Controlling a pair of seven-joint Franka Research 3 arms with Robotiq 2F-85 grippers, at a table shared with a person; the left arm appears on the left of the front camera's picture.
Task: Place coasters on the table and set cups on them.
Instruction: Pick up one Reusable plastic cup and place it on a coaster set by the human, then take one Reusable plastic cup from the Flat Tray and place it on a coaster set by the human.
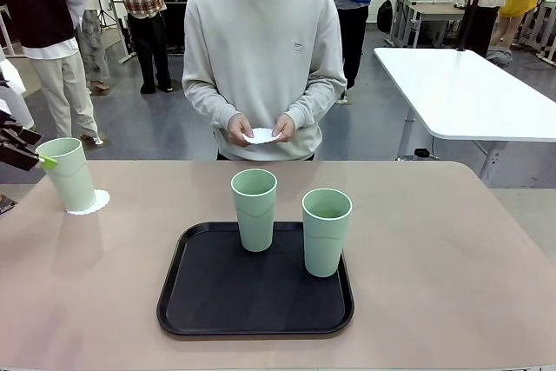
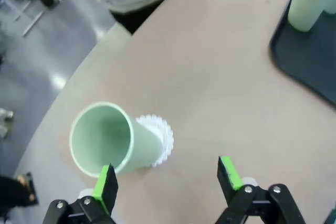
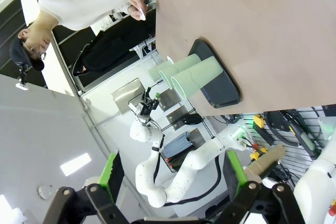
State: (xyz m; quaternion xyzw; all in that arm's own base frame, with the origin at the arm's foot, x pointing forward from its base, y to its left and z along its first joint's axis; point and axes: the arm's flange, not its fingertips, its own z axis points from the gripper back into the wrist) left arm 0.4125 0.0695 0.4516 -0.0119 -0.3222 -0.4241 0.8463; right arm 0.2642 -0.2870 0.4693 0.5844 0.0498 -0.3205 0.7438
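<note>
Tan-brown table (image 1: pixel 434 249) carries a black tray (image 1: pixel 200 301) at mid near edge, w/ two cups (image 1: pixel 254 208) upright in it. Third cup (image 1: pixel 68 173) stands by the far-left corner on a coaster (image 1: pixel 94 204), but off-centre, lace poking out one side. Person's hands (image 1: pixel 261 130) hold another coaster (image 1: pixel 261 135) beyond the far edge. Left gripper (image 2: pixel 167 170) is spread wide, gripping nothing, one pad (image 2: pixel 106 179) right at that cup's rim. Right gripper (image 3: pixel 172 163) is wide too, empty, aimed off the table. Risk: a sideways swing of the L arm clips the rim, tipping the cup or dragging it off the coaster.

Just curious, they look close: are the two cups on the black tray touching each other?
Apart. The front view shows a clear gap, with bare tray visible, between the left cup and the right cup.
</note>
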